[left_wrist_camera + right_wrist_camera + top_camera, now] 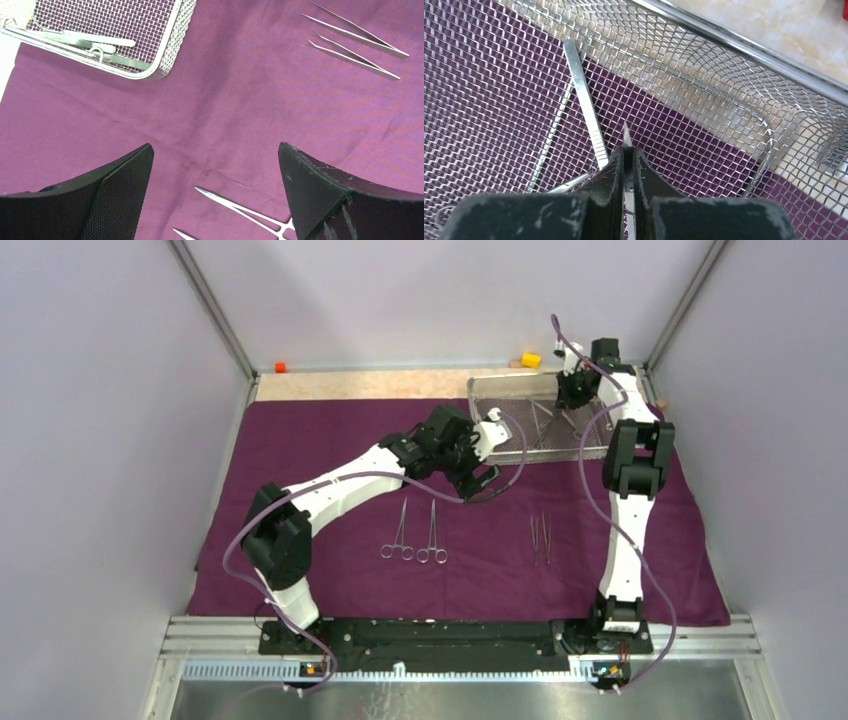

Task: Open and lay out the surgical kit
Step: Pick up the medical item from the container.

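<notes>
While the right fingers are pinching a slim steel instrument inside the mesh tray at the bench's far right corner | left fingers are hanging spread over the purple cloth | clamps and tweezers are lying on it

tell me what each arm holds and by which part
Right jaws: shut on a slim steel instrument in the mesh tray, just behind its pointed tip. Left jaws: open, holding nothing.

1 purple cloth, 1 mesh tray, 2 clamps, 2 tweezers laid out
</notes>
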Available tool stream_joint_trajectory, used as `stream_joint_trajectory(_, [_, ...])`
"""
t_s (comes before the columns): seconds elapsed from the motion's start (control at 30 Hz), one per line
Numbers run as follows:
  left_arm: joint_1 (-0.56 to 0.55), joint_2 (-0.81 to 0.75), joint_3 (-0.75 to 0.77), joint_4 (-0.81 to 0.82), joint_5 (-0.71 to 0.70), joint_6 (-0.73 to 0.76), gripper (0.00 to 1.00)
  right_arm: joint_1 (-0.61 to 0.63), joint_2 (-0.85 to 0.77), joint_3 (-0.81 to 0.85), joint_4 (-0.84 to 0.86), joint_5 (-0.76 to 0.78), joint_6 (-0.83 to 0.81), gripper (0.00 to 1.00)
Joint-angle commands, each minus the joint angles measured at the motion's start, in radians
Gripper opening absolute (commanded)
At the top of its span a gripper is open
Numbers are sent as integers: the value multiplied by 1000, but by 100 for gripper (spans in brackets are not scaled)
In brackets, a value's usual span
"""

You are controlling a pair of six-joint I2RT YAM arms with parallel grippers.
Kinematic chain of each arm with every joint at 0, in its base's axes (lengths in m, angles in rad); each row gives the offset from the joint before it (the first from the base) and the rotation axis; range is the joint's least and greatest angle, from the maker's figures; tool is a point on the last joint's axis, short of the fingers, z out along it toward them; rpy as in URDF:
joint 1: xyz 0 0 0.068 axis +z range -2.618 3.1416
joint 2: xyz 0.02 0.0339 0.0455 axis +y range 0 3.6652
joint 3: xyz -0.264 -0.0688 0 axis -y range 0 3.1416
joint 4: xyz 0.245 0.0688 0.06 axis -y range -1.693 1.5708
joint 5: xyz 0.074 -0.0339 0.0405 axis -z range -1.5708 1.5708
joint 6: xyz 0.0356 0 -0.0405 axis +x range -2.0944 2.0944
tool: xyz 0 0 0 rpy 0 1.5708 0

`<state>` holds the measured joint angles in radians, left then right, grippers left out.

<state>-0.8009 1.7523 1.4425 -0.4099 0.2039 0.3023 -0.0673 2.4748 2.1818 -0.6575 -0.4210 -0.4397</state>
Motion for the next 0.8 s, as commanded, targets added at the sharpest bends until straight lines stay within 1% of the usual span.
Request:
stream_joint_trajectory(0.0, [5,-67,-20,46,-23,15,99,6,-127,-1,29,-36,72,0])
stream_joint_trajectory(0.13, [6,-71,-25,61,-60,2,99,6,-155,-6,37,-46,95,0])
stream_joint_trajectory(0.27, [6,-67,-17,66,-68,-13,99,6,-180,-25,53,-47,104,0])
stream_joint_trajectory(0.47, [12,-16,46,60,-124,-88,99,7,-246,-101,107,-60,132,0])
stream_joint_trajectory(0.77, [73,100,212,24,-28,-248,99,14,-406,-254,254,-104,279,0])
